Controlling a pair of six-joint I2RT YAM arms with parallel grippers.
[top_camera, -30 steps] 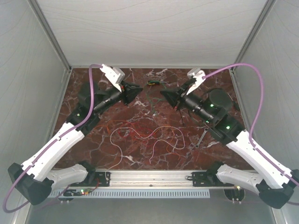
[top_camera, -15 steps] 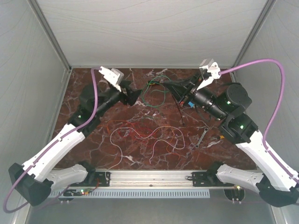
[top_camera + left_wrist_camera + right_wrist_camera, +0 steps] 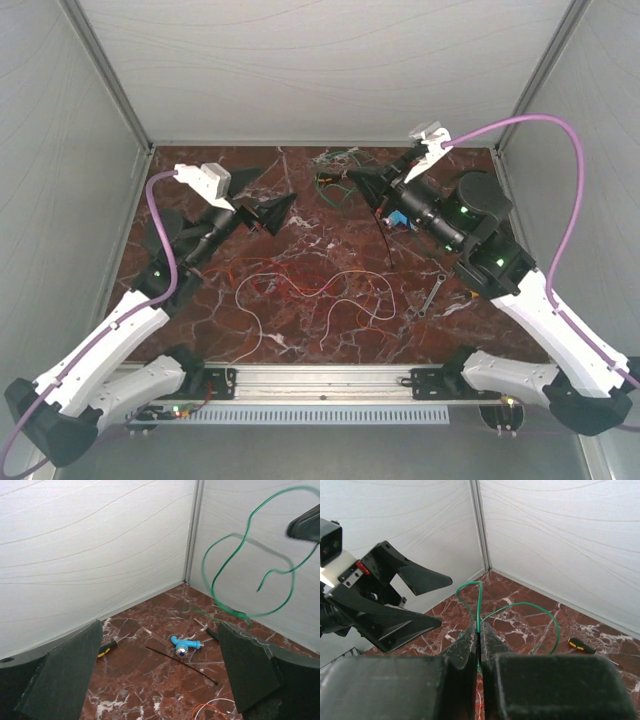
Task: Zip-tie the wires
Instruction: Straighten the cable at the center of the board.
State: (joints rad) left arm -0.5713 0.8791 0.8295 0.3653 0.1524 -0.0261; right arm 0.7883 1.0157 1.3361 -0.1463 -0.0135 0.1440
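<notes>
Wires [image 3: 300,283]: white, red and orange strands, very thin, lying in loose overlapping loops on the marble table [image 3: 215,310], on the near-left side of the zip tie [image 3: 384,240]. Judged near weightless and limp but springy. The loops will likely slide and reopen if pinched singly. Best hold looks like the spot where several strands cross, so one pinch gathers the bundle.

Zip tie: thin straight black strip lying flat on the marble, free of both arms. Judged light, flexible but self-supporting, smooth, and awkward to lift off a hard surface. Take it near one end, leaving the rest free to go round the bundle. A blue fitting [image 3: 184,645] sits just to the right of it.

Left gripper [image 3: 275,190]: left of the zip tie and above the table, jaws wide apart, holding nothing.

Right gripper [image 3: 480,630]: just beyond the zip tie's far end, fingers pressed together on a green wire [image 3: 479,607].

Green wire: farthest from the bases, beyond the zip tie. It stands up from the pinch and arcs in open curls in the air. Holding its curve unsupported suggests it is stiffer than the floor strands.
</notes>
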